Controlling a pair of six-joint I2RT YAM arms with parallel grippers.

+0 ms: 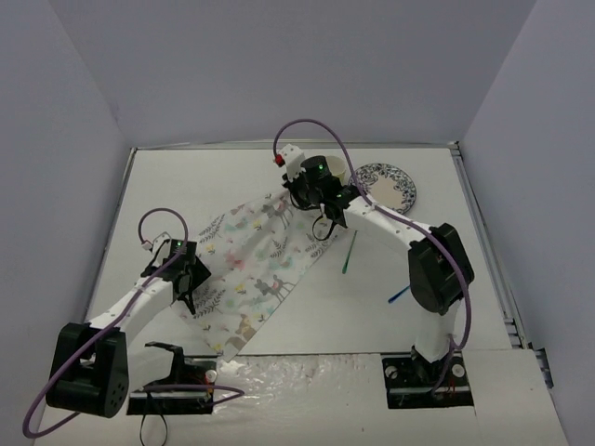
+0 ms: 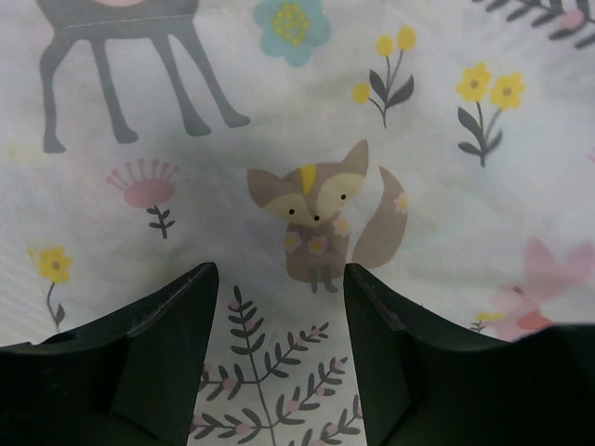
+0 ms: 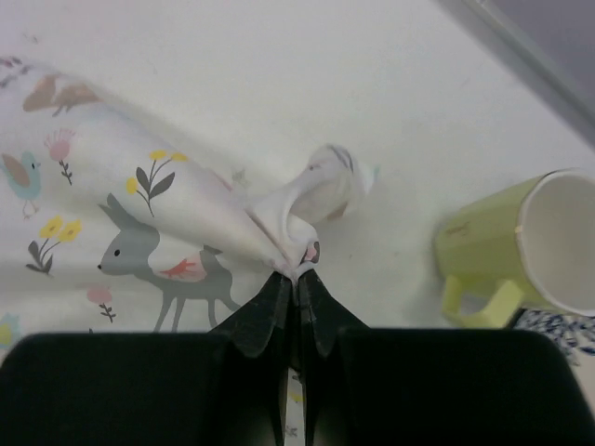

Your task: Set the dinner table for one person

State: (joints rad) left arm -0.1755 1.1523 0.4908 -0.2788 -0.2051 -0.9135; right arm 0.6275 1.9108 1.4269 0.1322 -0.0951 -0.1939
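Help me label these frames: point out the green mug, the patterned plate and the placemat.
green mug (image 3: 502,246), right wrist view, outer side wall.
patterned plate (image 1: 394,186), top external view, bare patterned face.
placemat (image 1: 249,269), top external view, middle of the cloth.

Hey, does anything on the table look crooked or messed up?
Yes. The placemat lies diagonally across the dinner table, one corner bunched up in the shut right gripper. The green mug beside it seems tipped on its side.

Thin green stick, perhaps cutlery, too small
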